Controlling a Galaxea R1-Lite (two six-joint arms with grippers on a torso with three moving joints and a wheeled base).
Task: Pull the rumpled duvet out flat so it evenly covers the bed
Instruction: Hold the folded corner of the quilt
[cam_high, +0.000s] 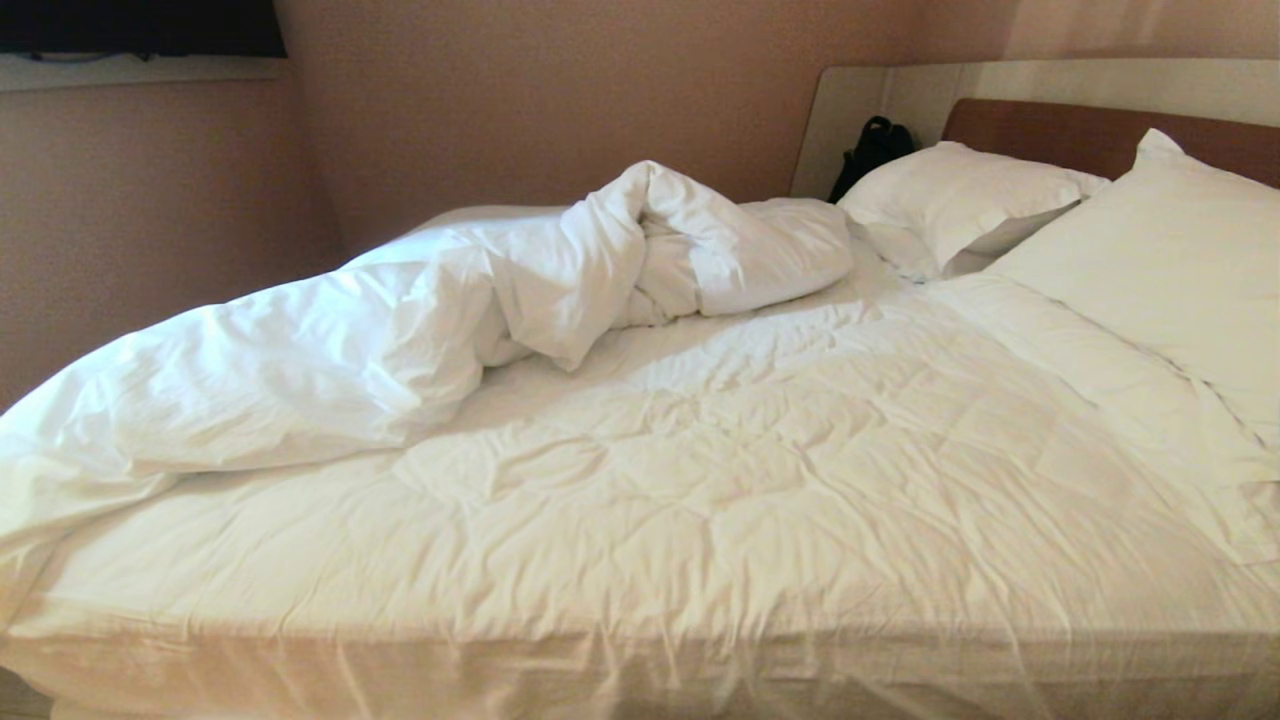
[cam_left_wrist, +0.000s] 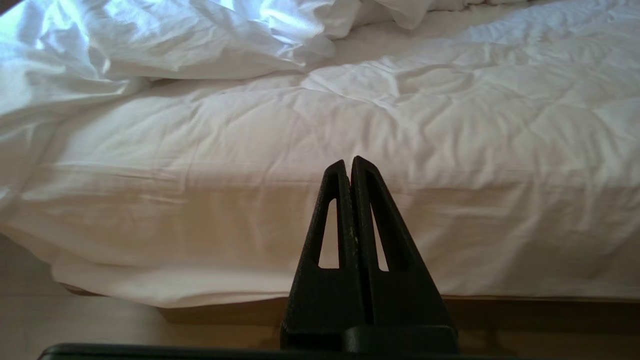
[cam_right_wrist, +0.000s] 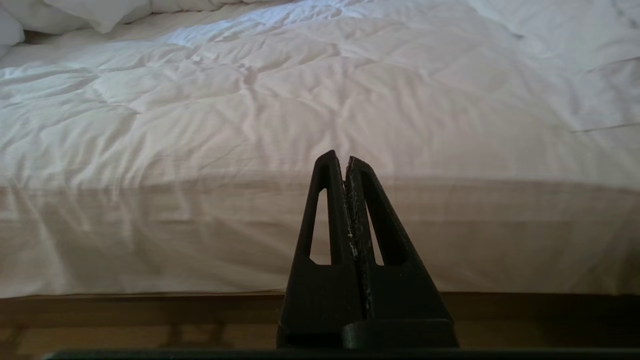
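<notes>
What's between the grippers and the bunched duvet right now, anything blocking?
Nothing visible. The left gripper and right gripper sit shut at the bed's near edge, holding nothing. Between them and the duvet, heaped along the far left side, lies only bare quilted mattress cover. The pillows are off right, at the headboard.

**A bedroom**

We see a wide bed (cam_high: 700, 520) with white bedding, a rumpled puffy white duvet (cam_high: 420, 330), two white rectangular pillows (cam_high: 960, 200), a brown wooden headboard (cam_high: 1060, 135) and plain pinkish walls (cam_high: 520, 100) closing the corner.
</notes>
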